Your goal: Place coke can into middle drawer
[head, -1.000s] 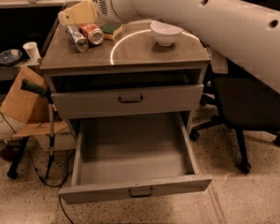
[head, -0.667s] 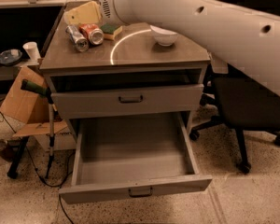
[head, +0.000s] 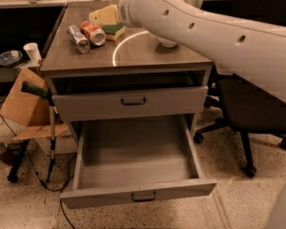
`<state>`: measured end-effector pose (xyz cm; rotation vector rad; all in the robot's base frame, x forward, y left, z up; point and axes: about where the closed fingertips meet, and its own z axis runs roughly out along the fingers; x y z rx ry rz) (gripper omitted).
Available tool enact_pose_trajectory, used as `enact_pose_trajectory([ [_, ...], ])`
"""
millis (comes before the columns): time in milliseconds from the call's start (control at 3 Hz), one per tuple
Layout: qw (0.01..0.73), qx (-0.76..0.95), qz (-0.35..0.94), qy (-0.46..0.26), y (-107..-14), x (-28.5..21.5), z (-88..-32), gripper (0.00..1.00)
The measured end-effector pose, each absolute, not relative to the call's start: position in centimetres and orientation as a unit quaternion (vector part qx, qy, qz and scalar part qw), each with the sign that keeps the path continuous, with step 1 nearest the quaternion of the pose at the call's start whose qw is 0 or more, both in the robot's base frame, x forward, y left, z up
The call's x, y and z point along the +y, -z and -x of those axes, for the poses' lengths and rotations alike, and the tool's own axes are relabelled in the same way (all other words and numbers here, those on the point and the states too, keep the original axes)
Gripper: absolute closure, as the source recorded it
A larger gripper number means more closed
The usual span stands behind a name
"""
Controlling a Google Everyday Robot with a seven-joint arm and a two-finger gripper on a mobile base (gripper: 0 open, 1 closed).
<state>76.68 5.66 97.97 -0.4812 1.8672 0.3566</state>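
- A paper cup (head: 32, 51) and a cardboard box (head: 23, 104) sit at the left edge; the dishes beside the cup are too dim to make out.
- The silver can (head: 78, 38) lies on its side on the cabinet top (head: 148, 56), touching the coke can (head: 94, 33).
- The coke can also lies on its side, at the back left of the top. Neither can has moved since a second ago.
- A sponge (head: 114, 30) lies just right of the coke can, partly covered by the arm.
- The upper drawer (head: 95, 105) is slightly open, and the middle drawer (head: 133, 149) below it is pulled far out.
- The arm (head: 205, 27) reaches in from the right, its rounded end over the sponge and further right than before.
- The gripper is partly hidden behind that end, near the sponge, so I cannot tell whether it is spread or closed.
- The white bowl (head: 168, 43), fully visible earlier, now shows only as a sliver under the arm.
- A chair (head: 257, 99) is cut off at the right.
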Motion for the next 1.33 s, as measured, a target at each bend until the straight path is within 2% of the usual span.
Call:
enact_pose_trajectory([
  [333, 0.552, 0.798, 0.193, -0.145, -95.9, 3.2, -79.6, 0.00],
  [667, 0.508, 0.817, 0.188, -0.197, -92.7, 3.0, -81.3, 0.00],
  [1000, 0.442, 0.822, 0.234, -0.272, -88.9, 9.0, -81.9, 0.00],
  [1333, 0.425, 0.800, 0.323, -0.275, -90.5, 13.0, -82.1, 0.00],
])
